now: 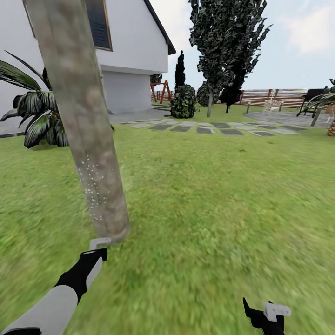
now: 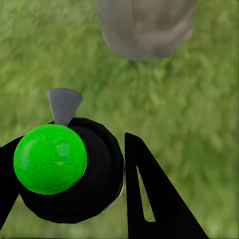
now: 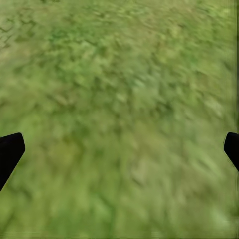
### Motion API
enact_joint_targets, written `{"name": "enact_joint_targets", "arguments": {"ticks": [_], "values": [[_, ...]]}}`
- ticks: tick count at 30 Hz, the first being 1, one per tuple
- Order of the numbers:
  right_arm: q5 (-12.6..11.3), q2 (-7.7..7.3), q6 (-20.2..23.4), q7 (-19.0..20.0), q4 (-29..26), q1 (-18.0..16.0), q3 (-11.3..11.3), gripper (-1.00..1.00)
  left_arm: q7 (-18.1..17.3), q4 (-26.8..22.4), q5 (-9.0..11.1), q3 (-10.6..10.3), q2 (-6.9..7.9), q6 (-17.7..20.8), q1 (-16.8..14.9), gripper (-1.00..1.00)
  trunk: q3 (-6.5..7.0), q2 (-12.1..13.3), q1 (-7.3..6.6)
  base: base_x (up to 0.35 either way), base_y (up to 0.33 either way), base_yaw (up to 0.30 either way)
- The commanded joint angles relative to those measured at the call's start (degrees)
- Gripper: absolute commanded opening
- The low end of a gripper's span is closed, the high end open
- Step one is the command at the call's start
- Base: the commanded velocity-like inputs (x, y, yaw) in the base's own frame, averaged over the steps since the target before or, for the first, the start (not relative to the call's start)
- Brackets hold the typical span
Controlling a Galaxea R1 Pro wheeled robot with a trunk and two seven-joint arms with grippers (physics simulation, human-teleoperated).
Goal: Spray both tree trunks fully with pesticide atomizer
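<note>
Looking out from the head camera, the big tree trunk (image 1: 81, 121) leans across the left side, running from about 11 o'clock at the top edge down to the grass at roughly 7 o'clock. A scatter of tiny white pesticide specks (image 1: 93, 186) sits on its lower part, just above the base. Right under that base is the left gripper (image 1: 95, 251), with a pale grey tip showing just beside the bottom of the trunk.

From the left wrist camera, the left gripper (image 2: 74, 174) has its black fingers (image 2: 149, 194) clamped on the pesticide atomizer (image 2: 87, 174), a round black body with a bright green ball on top and a small grey nozzle pointing toward the trunk base (image 2: 144, 27), which is near but not touching.

The right gripper (image 1: 267, 314) sits at about 5 o'clock in the head view, low over the lawn (image 1: 209, 195). In its own wrist camera the two dark fingertips (image 3: 10, 152) are spread wide with nothing but blurry grass between them.

Further back, the second tree (image 1: 223, 42) stands at about 1 o'clock, with grey stepping stones (image 1: 204, 128) in front of it, a white house (image 1: 125, 51) at 12 o'clock, a brown slat fence (image 1: 274, 97) at 2 o'clock, and a broad-leaved plant (image 1: 32, 114) at 9 o'clock.
</note>
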Motion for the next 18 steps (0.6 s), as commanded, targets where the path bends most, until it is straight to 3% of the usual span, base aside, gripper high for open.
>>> {"name": "enact_joint_targets", "arguments": {"ticks": [1, 8, 14, 18], "values": [[0.00, 0.00, 0.01, 0.00, 0.00, 0.00, 0.00, 1.00, 1.56, -0.01, 0.19, -0.04, -0.01, -0.02, 0.00, -1.00, 0.00, 0.00, 0.00, 0.137, -0.269, 0.100], [0.00, 0.00, -0.03, 0.00, 0.00, 0.00, -0.02, 1.00, 2.66, 0.19, 0.41, 0.03, -0.14, -0.35, 0.00, -1.00, 0.00, 0.00, 0.00, 0.154, -0.256, 0.255], [0.00, 0.00, -0.02, 0.00, 0.00, 0.00, 0.00, 1.00, 2.66, 0.33, 0.41, 0.04, -0.95, -0.46, 0.00, -1.00, 0.00, 0.00, 0.00, 0.036, -0.267, 0.270], [0.00, 0.00, 0.01, 0.00, 0.00, 0.00, -0.02, 1.00, 2.58, 0.33, 0.41, 0.03, -1.06, -0.47, 0.00, -1.00, 0.00, 0.00, 0.00, 0.001, -0.273, 0.050]]}}
